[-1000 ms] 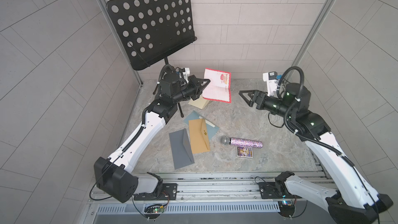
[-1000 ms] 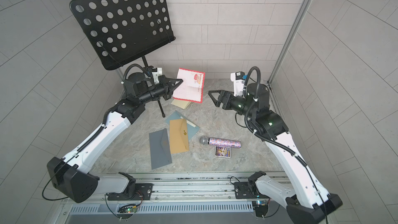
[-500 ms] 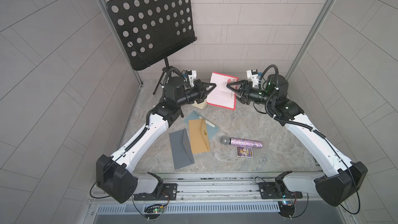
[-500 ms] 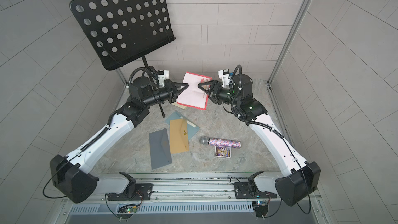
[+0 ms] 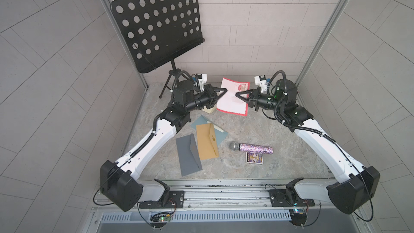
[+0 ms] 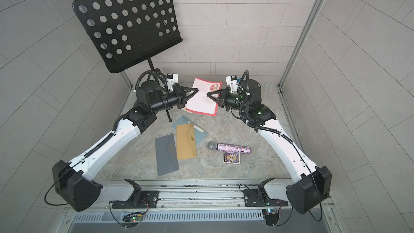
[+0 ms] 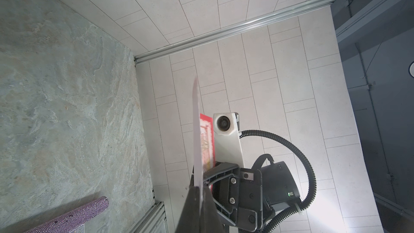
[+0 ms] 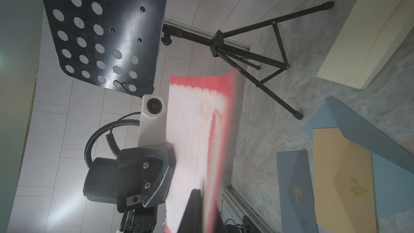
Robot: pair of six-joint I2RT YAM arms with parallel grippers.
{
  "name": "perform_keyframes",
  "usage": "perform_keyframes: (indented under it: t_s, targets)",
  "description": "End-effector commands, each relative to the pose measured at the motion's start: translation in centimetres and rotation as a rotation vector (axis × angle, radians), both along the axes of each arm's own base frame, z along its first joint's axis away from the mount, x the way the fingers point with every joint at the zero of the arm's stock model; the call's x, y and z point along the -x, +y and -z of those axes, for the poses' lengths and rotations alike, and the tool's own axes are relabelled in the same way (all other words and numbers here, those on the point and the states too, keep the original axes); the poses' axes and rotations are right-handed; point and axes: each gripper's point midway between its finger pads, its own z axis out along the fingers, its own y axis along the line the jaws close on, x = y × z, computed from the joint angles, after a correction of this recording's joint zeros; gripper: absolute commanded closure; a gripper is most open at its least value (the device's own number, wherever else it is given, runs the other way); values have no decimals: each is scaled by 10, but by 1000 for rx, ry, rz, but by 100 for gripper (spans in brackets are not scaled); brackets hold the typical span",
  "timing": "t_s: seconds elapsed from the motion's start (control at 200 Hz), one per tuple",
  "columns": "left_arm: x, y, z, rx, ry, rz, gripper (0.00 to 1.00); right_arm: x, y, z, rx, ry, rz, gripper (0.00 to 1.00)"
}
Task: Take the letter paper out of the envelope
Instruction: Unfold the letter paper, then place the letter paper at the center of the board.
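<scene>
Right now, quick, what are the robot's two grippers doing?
Left gripper: closed on the red-bordered white letter paper.
Right gripper: closed on the same paper's opposite edge.

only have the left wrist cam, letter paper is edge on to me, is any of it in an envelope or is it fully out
observer: Fully out. In both top views the letter paper is held up unfolded, clear of every envelope.
operator: is the right one gripping it too
observer: Yes. The left end effector is shut on one side edge, the right end effector on the opposite one.
operator: where are the envelopes
observer: A cream envelope lies on the table under the left wrist. Nearer the rail, a tan envelope overlaps a blue envelope, with a grey envelope beside it.
</scene>
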Motion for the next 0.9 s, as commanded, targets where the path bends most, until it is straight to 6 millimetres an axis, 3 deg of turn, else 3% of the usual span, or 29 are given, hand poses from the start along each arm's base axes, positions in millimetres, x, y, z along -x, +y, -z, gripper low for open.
perform_keyframes:
  t_s: [0.0,0.11,0.22,0.265,0.3,0.45,0.655,0.815,0.895]
  targets:
    - [8,2,-7,-11,-39,0,100,5,-3,-3,44,-7,4,100]
    - [9,7,-3,-64,-31,-24,98,9,-12,7,164,-4,33,100]
    - [16,15,10,-223,-21,-57,33,11,-34,24,334,-8,106,100]
    - [19,22,19,-289,0,-83,17,11,-45,32,403,-10,138,100]
    - [21,27,28,-328,21,-97,10,10,-54,39,434,-3,157,100]
    - [32,48,63,-444,90,-137,8,-1,-108,79,511,95,301,100]
    - [54,60,98,-497,155,-115,10,-4,-177,141,814,252,473,100]
    - [69,64,113,-519,175,-84,12,3,-228,193,981,416,592,100]
    - [74,66,117,-540,173,-70,12,6,-243,209,1011,471,621,100]
